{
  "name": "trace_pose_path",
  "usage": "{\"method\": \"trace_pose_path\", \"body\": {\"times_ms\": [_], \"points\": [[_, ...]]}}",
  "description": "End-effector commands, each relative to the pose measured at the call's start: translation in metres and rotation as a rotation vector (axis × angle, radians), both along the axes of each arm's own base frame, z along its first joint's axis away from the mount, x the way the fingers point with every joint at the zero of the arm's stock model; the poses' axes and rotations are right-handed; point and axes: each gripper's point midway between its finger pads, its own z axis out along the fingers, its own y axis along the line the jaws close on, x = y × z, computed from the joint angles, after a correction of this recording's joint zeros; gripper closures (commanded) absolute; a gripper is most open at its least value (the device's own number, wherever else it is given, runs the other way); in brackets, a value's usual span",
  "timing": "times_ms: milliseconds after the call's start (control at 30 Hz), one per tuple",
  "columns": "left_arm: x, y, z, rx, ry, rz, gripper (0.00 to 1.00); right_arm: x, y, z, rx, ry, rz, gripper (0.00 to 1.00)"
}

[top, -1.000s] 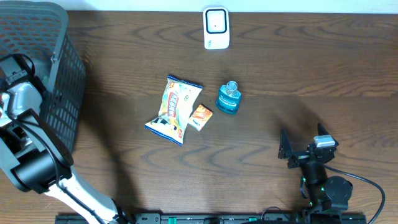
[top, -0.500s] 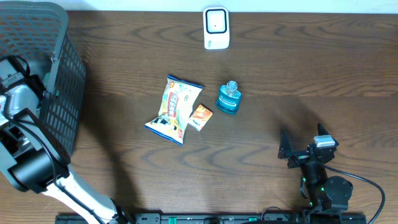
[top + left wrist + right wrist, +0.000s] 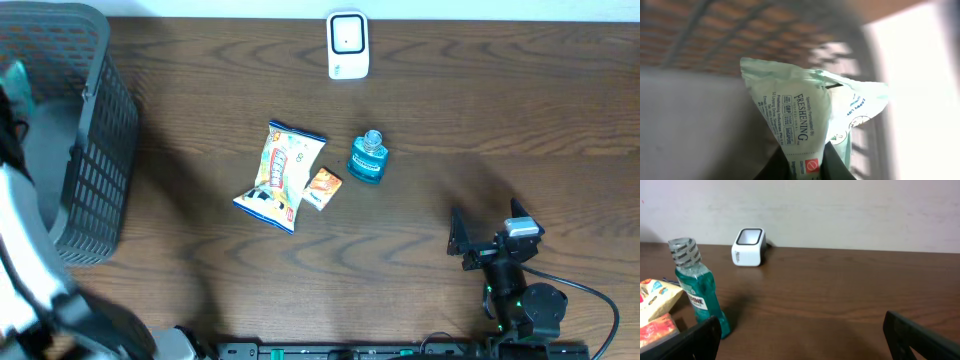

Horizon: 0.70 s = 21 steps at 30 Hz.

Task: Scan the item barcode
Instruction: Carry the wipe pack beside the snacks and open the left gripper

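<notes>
1. Biggest change from a second ago: the left arm (image 3: pixel 20 250) was parked low over the grey mesh basket (image 3: pixel 95 170) with its dark wrist clearly visible. Now, from overhead, it's a big pale blur sweeping up the left edge.
2. The left gripper (image 3: pixel 807 171) was half open back then. Now it's clamped on the bottom edge of a pale green packet (image 3: pixel 805 115) with "FRESHENING" printed on it.
3. The wrist view shows the packet standing up from the jaws, with the basket's mesh blurred behind it.
4. So the task's item is in the left gripper, at the far left over the basket area and well apart from the white barcode scanner (image 3: pixel 347 45) at the table's far edge.
5. Nothing else has budged: the snack bag (image 3: pixel 282 175) sits mid-table, the small orange packet (image 3: pixel 323 187) touches its right side, and the blue mouthwash bottle (image 3: pixel 367 158) is just right of that.
6. The right arm hasn't moved either. It sits low at the near right, and the right gripper (image 3: pixel 488 224) has its jaws spread wide on nothing, pointing towards the scanner.
</notes>
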Motion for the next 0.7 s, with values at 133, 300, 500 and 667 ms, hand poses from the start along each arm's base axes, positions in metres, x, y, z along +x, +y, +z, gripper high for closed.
{"method": "trace_pose_path", "body": {"times_ms": [133,300,500,667], "points": [[-0.032,-0.117,0.125,0.129,-0.243,-0.433,0.93,0.000,-0.001,-0.001,0.013,0.004,-0.009,0.01],[-0.051,-0.212,0.139,0.243,-0.218,-0.760,0.93,0.000,-0.001,-0.001,0.013,0.003,-0.009,0.01],[-0.071,-0.330,0.073,0.169,0.000,-1.186,0.93,0.000,-0.001,-0.001,0.013,0.004,-0.009,0.01],[-0.092,-0.398,0.010,0.180,0.236,-1.406,0.93,0.000,-0.001,-0.001,0.013,0.003,-0.009,0.01]]}}
